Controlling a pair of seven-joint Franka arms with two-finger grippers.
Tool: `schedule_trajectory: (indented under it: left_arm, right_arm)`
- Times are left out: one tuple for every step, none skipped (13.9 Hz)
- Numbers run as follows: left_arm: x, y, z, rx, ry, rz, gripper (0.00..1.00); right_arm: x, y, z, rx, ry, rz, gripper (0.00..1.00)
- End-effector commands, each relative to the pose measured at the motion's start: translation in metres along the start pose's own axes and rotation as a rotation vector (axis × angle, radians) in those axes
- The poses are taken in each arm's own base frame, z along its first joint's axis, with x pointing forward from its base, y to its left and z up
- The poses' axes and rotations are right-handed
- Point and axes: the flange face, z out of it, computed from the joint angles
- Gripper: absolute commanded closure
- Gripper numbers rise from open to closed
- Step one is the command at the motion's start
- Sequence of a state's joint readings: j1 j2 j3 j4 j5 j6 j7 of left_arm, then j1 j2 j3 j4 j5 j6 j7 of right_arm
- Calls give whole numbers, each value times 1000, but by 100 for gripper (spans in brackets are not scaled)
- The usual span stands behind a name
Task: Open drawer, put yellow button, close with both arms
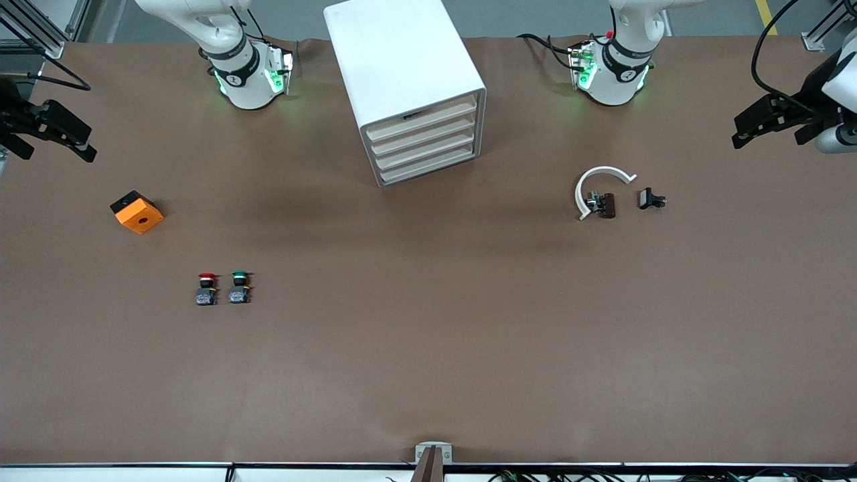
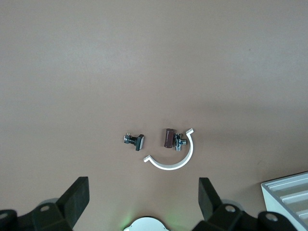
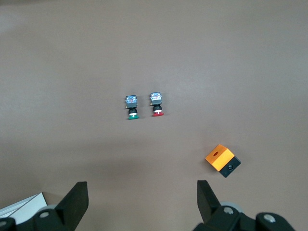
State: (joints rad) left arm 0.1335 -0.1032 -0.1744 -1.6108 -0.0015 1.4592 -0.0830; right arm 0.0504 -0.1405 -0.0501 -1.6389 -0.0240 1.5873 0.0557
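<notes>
Drawer (image 1: 420, 114), uppermost of four in the white cabinet (image 1: 402, 60), sat shut at the top centre of the front view; the yellow button (image 1: 137, 212), seen as an orange-yellow square block with a black side, lay on the counter (image 1: 428, 348) at mid height near the right arm's edge of the frame; the red-capped button (image 1: 207, 288) and green-capped button (image 1: 240, 287) stood side by side lower in the frame; a white curved clip (image 1: 598, 178), a brown part (image 1: 607, 205) and a small black part (image 1: 651, 199) lay toward the left arm's end. The right gripper (image 1: 75, 137) hung over the counter's edge at upper frame, fingers (image 3: 77, 202) spread wide and empty; the left gripper (image 1: 753, 127) did likewise at its own end, fingers (image 2: 77, 197) wide apart, holding nothing.
</notes>
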Motion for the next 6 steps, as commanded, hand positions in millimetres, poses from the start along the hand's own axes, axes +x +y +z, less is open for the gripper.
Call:
schedule_trajectory:
  left_arm:
    - [1,-2,-5,0,-8,-7,0]
    - [1,-1,-5,0,-8,-7,0]
    - [1,-2,-4,0,-10,-8,0]
    - [1,-3,-4,0,-10,-13,0]
    - [1,-4,-4,0,-10,-16,0]
    - [2,-5,-4,-1,-10,-18,0]
  right_arm:
    - [3,2,-4,-3,-1,0,0]
    - [3,3,-4,-3,-1,2,0]
    - [3,2,-4,-3,-1,0,0]
    - [3,3,-4,-3,-1,2,0]
    - [3,2,-4,-3,0,0,0]
    - [3,3,-4,-3,-3,2,0]
